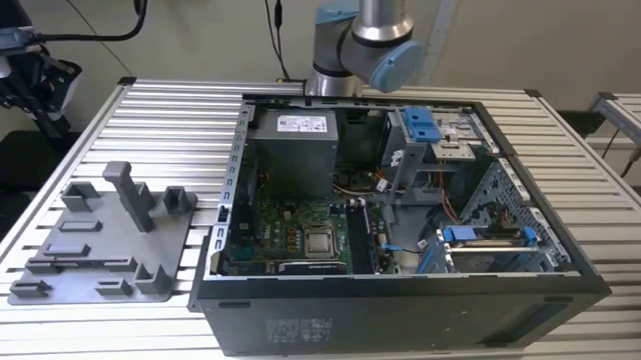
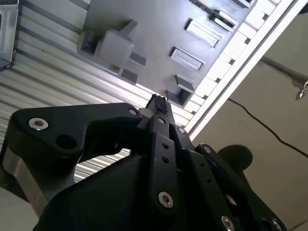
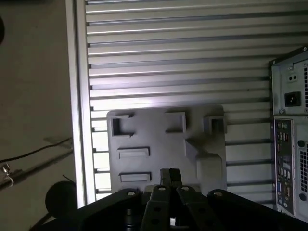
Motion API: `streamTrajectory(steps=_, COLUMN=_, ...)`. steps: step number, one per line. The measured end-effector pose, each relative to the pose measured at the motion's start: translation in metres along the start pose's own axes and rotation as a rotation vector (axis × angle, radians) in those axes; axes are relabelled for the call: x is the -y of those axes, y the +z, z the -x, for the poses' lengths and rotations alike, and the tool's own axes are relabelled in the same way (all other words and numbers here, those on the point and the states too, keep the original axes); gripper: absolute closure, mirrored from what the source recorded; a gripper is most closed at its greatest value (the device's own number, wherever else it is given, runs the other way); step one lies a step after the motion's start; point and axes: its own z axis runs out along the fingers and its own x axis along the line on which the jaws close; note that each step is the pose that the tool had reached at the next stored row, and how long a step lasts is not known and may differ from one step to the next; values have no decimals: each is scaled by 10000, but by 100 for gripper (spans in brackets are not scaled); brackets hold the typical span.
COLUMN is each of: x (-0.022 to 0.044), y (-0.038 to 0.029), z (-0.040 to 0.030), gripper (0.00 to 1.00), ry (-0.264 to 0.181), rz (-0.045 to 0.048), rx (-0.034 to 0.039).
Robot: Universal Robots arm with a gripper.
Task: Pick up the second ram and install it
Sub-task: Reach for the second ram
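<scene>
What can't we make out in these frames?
- Memory slots, exterior view: too small and dark to count seated sticks.
- Holder tray, first wrist view: one edge hidden behind the end effector.
- Computer case, first wrist view: cut off by the picture edge.

Exterior view: illumination is even and diffuse. The slatted bench (image 1: 150, 105) reads bright, with pale highlights along its ribs. The open computer case (image 1: 401, 315) holds deep shade inside and is darkest at 6 o'clock, along its black front panel. The grey tray (image 1: 100, 259) carries soft, low-contrast shadows at the foot of its posts.

First wrist view: a band of glare crosses the bench slats just beside the tray's edge, and the floor (image 3: 33, 72) is dim.

In both wrist views the pincer (image 2: 157, 103) is underexposed, close to silhouette.
</scene>
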Motion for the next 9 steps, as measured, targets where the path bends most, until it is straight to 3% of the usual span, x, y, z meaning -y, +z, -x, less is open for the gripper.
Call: streamTrajectory(steps=9, x=198, y=10, z=-36, gripper=89, ry=1, rz=-1, rx=0)
